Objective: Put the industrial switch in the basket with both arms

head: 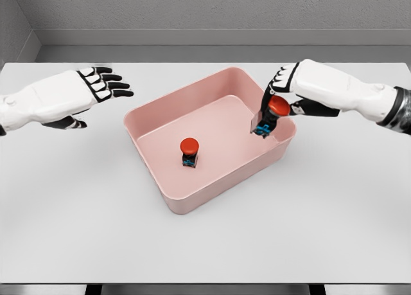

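Note:
A pink basket (168, 195) sits in the middle of the white table. Inside it, one industrial switch (189, 151) with a red button top and a dark base stands upright on the floor, left of centre. A second red-topped switch (271, 115) hangs tilted just inside the basket's right wall, above the floor. My right hand (277, 94) comes in from the right and its fingers are curled around this switch's red top. My left hand (106, 84) hovers over the table left of the basket, fingers spread, holding nothing.
The white table (77, 205) stretches wide around the basket, with its front edge near the bottom of the view. A grey wall runs behind the table's far edge.

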Motion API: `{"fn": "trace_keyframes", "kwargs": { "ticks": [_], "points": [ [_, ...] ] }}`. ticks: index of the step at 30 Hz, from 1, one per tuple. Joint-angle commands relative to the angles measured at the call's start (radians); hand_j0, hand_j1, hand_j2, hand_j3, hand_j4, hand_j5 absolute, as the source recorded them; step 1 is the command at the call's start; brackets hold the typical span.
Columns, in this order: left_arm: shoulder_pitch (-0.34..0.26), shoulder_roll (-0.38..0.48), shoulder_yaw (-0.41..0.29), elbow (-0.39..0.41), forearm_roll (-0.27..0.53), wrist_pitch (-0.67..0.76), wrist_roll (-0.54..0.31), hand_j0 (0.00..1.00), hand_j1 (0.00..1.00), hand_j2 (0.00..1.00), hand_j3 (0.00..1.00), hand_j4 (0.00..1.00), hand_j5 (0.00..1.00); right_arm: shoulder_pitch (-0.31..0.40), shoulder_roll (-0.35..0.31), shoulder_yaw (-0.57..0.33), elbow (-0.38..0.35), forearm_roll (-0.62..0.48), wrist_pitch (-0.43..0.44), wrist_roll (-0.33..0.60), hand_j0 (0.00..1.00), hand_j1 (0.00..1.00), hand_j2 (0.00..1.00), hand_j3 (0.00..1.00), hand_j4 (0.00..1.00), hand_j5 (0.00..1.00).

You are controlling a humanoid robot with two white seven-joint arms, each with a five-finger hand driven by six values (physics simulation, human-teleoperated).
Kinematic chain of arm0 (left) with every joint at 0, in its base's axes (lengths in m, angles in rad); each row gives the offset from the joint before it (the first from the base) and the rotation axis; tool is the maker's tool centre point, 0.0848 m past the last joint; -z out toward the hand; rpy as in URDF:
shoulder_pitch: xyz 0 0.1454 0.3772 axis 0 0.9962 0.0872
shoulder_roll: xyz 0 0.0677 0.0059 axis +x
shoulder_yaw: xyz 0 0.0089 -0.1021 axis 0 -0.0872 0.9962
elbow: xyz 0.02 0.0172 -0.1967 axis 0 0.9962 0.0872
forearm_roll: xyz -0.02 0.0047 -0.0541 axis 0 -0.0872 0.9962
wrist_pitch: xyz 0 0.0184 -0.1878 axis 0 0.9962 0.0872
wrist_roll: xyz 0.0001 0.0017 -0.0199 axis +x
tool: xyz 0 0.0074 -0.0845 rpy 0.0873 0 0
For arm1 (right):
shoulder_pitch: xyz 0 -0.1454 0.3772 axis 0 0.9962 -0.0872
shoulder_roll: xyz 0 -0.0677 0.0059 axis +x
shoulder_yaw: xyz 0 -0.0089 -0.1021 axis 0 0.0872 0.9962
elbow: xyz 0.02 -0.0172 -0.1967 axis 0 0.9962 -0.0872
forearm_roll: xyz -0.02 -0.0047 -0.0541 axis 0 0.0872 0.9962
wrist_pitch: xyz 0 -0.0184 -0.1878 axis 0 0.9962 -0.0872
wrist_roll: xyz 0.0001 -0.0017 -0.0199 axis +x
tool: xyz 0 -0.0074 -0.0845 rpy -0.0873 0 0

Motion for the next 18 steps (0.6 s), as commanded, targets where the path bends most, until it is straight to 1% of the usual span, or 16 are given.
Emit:
{"fn": "trace_keyframes", "kwargs": {
  "ticks": [1,4,8,9,11,12,13,14,18],
  "points": [
    [0.000,-0.001,-0.002,-0.002,0.007,0.002,0.001,1.00,1.00,1.00,1.00,1.00,1.00,0.000,0.037,0.014,0.003,-0.004,0.001,0.021,0.40,0.40,0.40,0.40,0.40,0.40],
    [0.000,-0.001,-0.001,0.000,0.006,0.002,-0.001,1.00,1.00,1.00,1.00,1.00,1.00,-0.014,0.067,0.024,0.003,-0.001,0.001,0.041,0.40,0.40,0.40,0.40,0.40,0.40],
    [0.000,-0.001,-0.002,0.000,0.006,0.002,-0.002,1.00,1.00,1.00,1.00,1.00,1.00,-0.040,0.096,0.028,0.008,0.004,0.001,0.042,0.41,0.41,0.41,0.41,0.41,0.41],
    [0.000,-0.001,-0.002,0.000,0.006,0.002,-0.002,1.00,1.00,1.00,1.00,1.00,1.00,-0.046,0.098,0.028,0.009,0.004,0.001,0.045,0.43,0.43,0.43,0.43,0.43,0.43],
    [0.000,0.000,-0.002,0.000,0.006,0.002,-0.004,1.00,1.00,1.00,1.00,1.00,1.00,-0.054,0.103,0.025,0.014,0.004,0.001,0.053,0.53,0.53,0.53,0.53,0.53,0.53],
    [0.000,0.000,-0.001,0.000,0.006,0.002,-0.004,1.00,1.00,1.00,1.00,1.00,1.00,-0.064,0.103,0.024,0.014,0.004,0.001,0.053,0.63,0.63,0.63,0.63,0.63,0.63],
    [0.000,0.002,-0.001,0.000,0.006,0.002,-0.002,1.00,1.00,1.00,1.00,1.00,1.00,-0.072,0.104,0.019,0.014,0.004,0.001,0.052,0.83,0.83,0.83,0.83,0.83,0.83],
    [0.000,0.000,0.001,0.000,0.006,0.002,-0.004,1.00,1.00,1.00,1.00,1.00,1.00,-0.074,0.115,0.019,0.014,0.004,0.001,0.052,1.00,1.00,1.00,1.00,1.00,1.00],
    [0.000,0.000,0.001,0.000,0.006,0.002,-0.002,1.00,1.00,1.00,1.00,1.00,1.00,-0.077,0.119,0.013,0.018,0.004,0.001,0.050,1.00,1.00,1.00,1.00,1.00,1.00]
  ]
}}
